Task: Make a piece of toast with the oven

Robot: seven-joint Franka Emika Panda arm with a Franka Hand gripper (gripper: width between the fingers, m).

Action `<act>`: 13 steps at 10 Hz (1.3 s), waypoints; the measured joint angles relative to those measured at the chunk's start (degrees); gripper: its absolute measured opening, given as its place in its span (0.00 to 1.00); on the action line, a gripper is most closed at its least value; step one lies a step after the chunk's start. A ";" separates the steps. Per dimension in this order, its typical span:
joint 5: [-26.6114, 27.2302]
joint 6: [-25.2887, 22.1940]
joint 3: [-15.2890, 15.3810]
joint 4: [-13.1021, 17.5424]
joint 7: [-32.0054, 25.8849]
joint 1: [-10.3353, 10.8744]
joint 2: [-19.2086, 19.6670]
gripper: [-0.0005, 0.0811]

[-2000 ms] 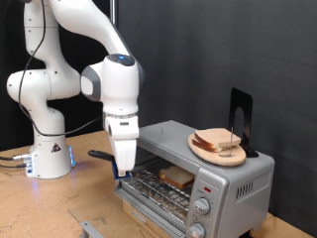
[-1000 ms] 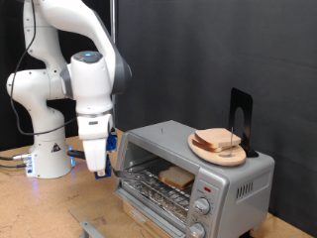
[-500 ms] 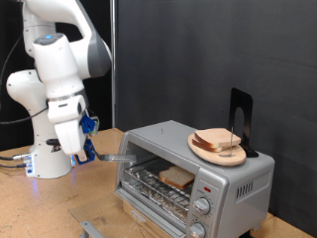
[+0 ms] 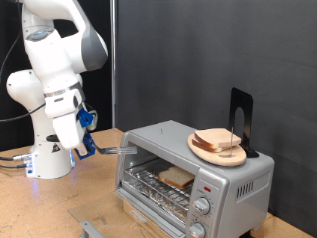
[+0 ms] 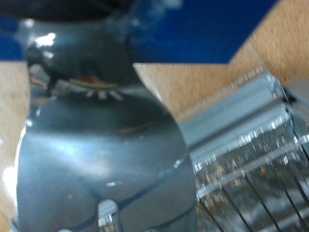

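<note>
The oven holds the piece of toast on its rack (door open); the end effector grips a metal spatula.

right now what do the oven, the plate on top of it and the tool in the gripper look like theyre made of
The oven looks like brushed silver sheet metal with a wire rack; the toast lies inside. The plate appears wooden, pale tan and matte, though coated material can't be ruled out. The spatula, at the gripper, seems polished metal: its blade mirrors its surroundings.
</note>
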 joint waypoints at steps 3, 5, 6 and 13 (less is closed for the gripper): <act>4.20 -2.70 0.83 0.27 -1.14 3.01 -3.89 0.50; 5.21 -6.01 2.77 0.85 0.29 5.05 -6.36 0.50; 6.32 -6.83 3.77 1.26 1.11 6.17 -6.97 0.50; 9.93 -6.30 10.76 3.08 6.74 9.50 -8.04 0.50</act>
